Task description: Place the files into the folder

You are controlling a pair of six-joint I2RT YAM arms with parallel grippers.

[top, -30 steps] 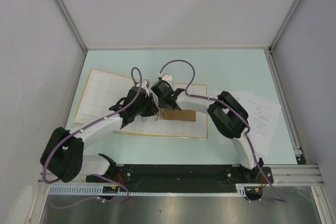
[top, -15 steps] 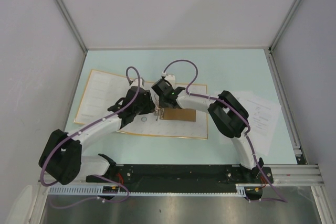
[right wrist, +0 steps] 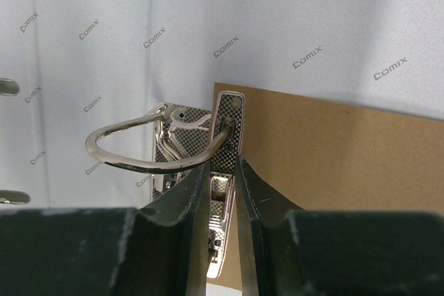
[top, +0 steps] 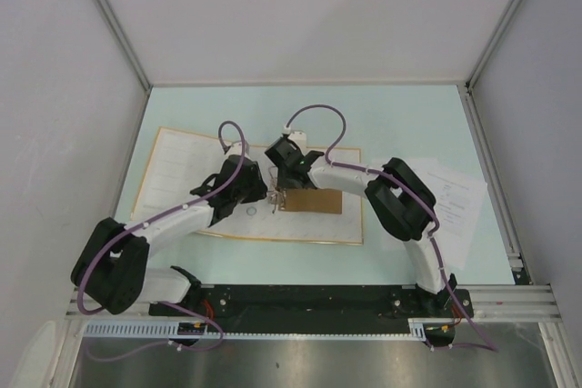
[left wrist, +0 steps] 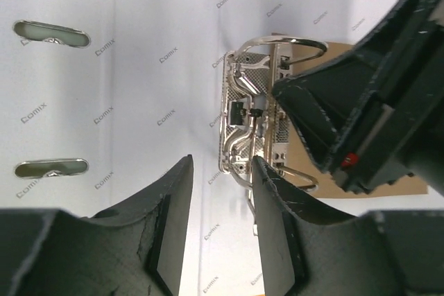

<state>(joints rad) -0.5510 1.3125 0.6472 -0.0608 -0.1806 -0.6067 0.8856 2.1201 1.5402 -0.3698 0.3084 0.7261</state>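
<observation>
The folder (top: pixel 173 165) lies open on the table, orange-yellow at the edges and whitish inside. Its metal ring clip (top: pixel 275 199) sits mid-folder beside a brown card (top: pixel 314 202). My left gripper (top: pixel 263 195) is open just left of the clip; in the left wrist view (left wrist: pixel 220 171) the clip's thin lever (left wrist: pixel 255 202) lies along the right finger. My right gripper (top: pixel 281 188) is nearly closed over the clip's checkered plate (right wrist: pixel 227 119), its jaws straddling it (right wrist: pixel 223 171). The files (top: pixel 452 202) lie on the table at the right, partly under my right arm.
Two slot holes (left wrist: pixel 52 32) show in the folder's left flap. A closed ring (right wrist: pixel 139 161) arches left of my right fingers. Grey walls and metal frame posts bound the table. The arm bases and a black rail run along the near edge.
My left gripper has stayed close to the ring clip. My right gripper has stayed on the clip. The folder has shifted slightly toward the right.
</observation>
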